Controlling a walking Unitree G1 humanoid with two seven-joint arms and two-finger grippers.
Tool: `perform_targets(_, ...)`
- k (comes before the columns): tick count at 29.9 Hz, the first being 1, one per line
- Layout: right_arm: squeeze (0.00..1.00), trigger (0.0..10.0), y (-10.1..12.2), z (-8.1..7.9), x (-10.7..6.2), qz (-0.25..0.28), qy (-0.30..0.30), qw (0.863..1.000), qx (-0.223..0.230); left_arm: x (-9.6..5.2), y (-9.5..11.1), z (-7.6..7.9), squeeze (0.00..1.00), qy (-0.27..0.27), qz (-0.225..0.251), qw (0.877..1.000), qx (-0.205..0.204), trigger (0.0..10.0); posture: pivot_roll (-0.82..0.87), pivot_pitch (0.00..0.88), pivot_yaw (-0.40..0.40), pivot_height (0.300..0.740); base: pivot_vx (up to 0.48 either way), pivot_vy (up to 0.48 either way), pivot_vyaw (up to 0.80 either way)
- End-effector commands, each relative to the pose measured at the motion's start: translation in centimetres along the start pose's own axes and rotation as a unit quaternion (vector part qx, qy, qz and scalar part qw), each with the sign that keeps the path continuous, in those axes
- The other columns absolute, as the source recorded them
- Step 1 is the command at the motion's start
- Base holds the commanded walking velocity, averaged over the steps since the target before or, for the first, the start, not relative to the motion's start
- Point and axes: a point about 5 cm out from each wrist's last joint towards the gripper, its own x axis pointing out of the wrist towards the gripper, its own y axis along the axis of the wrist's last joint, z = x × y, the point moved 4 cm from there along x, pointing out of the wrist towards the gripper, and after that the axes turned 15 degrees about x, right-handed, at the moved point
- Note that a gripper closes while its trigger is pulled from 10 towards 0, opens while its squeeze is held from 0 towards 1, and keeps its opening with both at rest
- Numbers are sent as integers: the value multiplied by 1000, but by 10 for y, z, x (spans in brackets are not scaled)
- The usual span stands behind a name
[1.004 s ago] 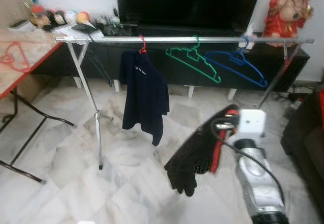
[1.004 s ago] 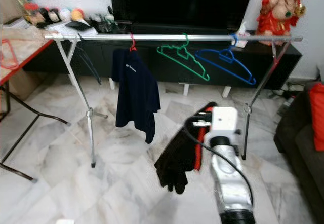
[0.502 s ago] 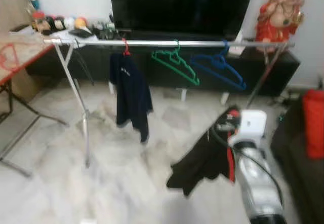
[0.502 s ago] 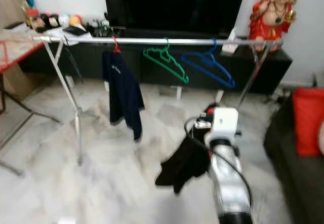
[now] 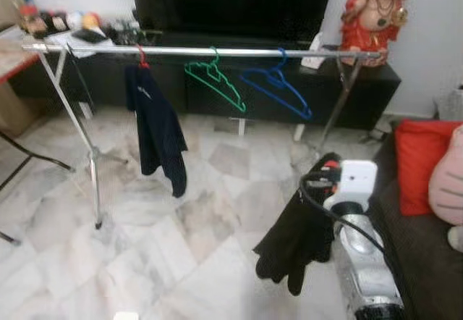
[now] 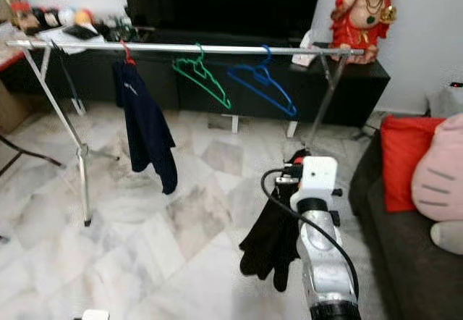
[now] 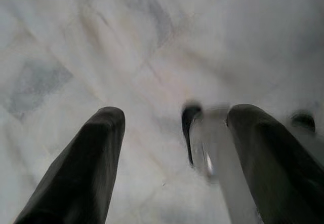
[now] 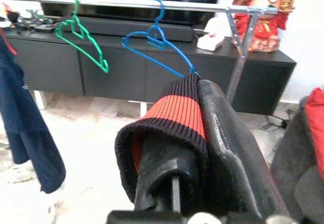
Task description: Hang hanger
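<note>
Your right gripper clamps the black-and-red knit garment; it may slip before reaching the silver rail.

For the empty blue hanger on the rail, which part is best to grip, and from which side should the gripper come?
Probably the sloping lower arm of the blue hanger, approached from the front, the robot's side. The hanger hangs tilted on the silver rail, so this arm slants down toward the rail's right end, with open space around it. The hook sits over the rail and gives little room. The right gripper is already shut on a black and red garment.
</note>
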Motion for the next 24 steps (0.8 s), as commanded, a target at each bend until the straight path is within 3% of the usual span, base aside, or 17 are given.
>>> perform_targets(1, 0, 10000, 3, -1, 3, 8, 4, 1000, 0, 5, 80, -32, 0, 61, 163, 985, -1, 10000, -5, 0, -36, 740, 0, 0, 0)
perform_targets(2, 0, 10000, 1, 0, 2, 5, 3, 1000, -1, 1, 98, -40, 0, 78, 204, 976, -2, 10000, -4, 0, -37, 740, 0, 0, 0)
perform_targets(7, 0, 10000, -7, 6, 1, -9, -5, 1000, 0, -13, 131, -63, 0, 126, 285, 950, -1, 10000, -1, 0, -42, 740, 0, 0, 0)
perform_targets(8, 0, 10000, -7, 6, 1, -9, -5, 1000, 0, -13, 131, -63, 0, 126, 285, 950, -1, 10000, -1, 0, -42, 740, 0, 0, 0)
perform_targets(10, 0, 10000, -15, 9, -1, -21, -8, 1000, -2, -33, 160, -77, 0, 153, 350, 924, -8, 10000, -1, 0, -44, 740, 0, 0, 0)
perform_targets(13, 0, 10000, -21, 11, -1, -30, -10, 999, -3, -41, 170, -78, 0, 153, 367, 917, -4, 10000, -1, 0, -45, 740, 0, 0, 0)
perform_targets(17, 0, 10000, -44, 23, -6, -68, -26, 997, -5, -64, 197, -73, 0, 144, 418, 897, -5, 10000, 7, 0, -49, 740, 0, 0, 0)
perform_targets(24, 0, 10000, -45, 23, -5, -69, -29, 997, 3, -64, 202, -70, 0, 140, 414, 899, -6, 10000, 7, 0, -49, 740, 69, 0, 0)
